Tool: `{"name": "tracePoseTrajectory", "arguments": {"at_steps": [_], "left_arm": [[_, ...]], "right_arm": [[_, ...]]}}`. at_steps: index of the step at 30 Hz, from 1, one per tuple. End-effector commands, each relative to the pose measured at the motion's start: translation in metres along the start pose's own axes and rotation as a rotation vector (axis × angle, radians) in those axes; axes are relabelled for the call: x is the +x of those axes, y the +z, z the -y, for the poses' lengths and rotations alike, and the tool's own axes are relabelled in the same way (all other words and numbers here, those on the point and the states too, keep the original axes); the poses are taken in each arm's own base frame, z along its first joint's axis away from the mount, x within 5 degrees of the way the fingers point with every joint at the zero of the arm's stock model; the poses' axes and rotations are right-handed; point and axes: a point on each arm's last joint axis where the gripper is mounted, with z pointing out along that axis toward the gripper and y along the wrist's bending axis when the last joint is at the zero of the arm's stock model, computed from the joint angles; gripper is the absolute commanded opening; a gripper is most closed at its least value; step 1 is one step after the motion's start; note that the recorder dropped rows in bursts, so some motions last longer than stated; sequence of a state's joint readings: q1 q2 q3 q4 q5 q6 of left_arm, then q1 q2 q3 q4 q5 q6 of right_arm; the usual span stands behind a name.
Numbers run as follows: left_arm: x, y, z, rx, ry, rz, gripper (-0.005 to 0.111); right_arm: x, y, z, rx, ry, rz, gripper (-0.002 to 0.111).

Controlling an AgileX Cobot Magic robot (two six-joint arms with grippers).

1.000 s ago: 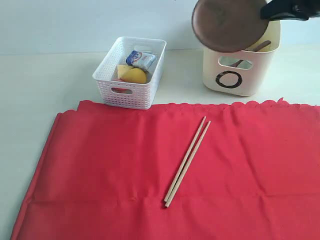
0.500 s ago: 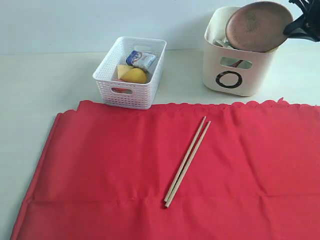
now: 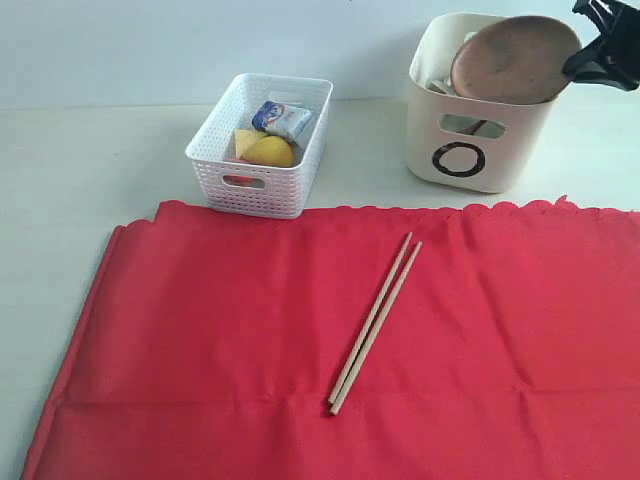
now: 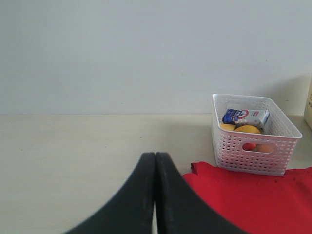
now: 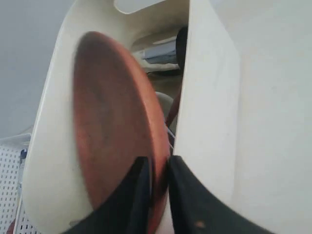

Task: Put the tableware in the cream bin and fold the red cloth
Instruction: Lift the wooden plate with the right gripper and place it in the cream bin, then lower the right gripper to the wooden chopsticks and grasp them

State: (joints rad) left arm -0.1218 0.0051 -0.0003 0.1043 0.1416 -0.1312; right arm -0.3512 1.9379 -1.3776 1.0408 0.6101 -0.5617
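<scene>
Two pincers: left pincer (image 4: 155, 157) closed, empty; right pincer (image 5: 159, 162) narrowly pinching brown plate (image 5: 107, 122) inside cream bin (image 5: 209, 97).

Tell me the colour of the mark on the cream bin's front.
Black: a ring mark on the cream bin, clearest in the exterior view.

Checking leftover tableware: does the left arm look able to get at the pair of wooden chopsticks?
Probably yes: the pair of wooden chopsticks lies uncovered on the large red cloth, nothing near it. The left jaws are shut and must open first.
</scene>
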Motion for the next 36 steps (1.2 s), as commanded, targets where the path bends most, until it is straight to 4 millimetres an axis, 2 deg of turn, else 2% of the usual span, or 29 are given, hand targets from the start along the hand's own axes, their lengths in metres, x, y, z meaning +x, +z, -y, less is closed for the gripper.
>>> {"name": "tracePoseTrajectory", "arguments": {"at_steps": [1,7,13,16,24,29,33,36], "left_arm": [[-0.001,0.000,0.001,0.008,-0.005,0.009,0.001],[-0.001,0.000,0.001,0.008,-0.003,0.009,0.001],[-0.001,0.000,0.001,0.008,-0.005,0.009,0.001],[-0.001,0.000,0.001,0.008,-0.005,0.009,0.001],[-0.001,0.000,0.001,0.008,-0.003,0.009,0.001],[-0.001,0.000,0.001,0.008,-0.005,0.009,0.001],[-0.001,0.000,0.001,0.008,-0.005,0.009,0.001],[-0.001,0.000,0.001,0.008,-0.005,0.009,0.001]], "right_arm": [[0.002,0.001,0.000,0.006,-0.030,-0.009,0.026],[0.004,0.002,-0.001,0.007,-0.043,-0.018,0.039],[0.007,0.001,-0.006,-0.032,-0.039,-0.064,0.040],[0.006,-0.008,-0.015,-0.066,-0.089,-0.074,0.040],[0.004,-0.052,-0.052,-0.191,-0.359,-0.071,0.040],[0.018,-0.082,-0.078,-0.350,-0.623,-0.150,0.040],[0.036,-0.090,-0.097,-0.473,-0.751,-0.243,0.040],[0.054,-0.081,-0.117,-0.512,-0.824,-0.321,0.040]]}}
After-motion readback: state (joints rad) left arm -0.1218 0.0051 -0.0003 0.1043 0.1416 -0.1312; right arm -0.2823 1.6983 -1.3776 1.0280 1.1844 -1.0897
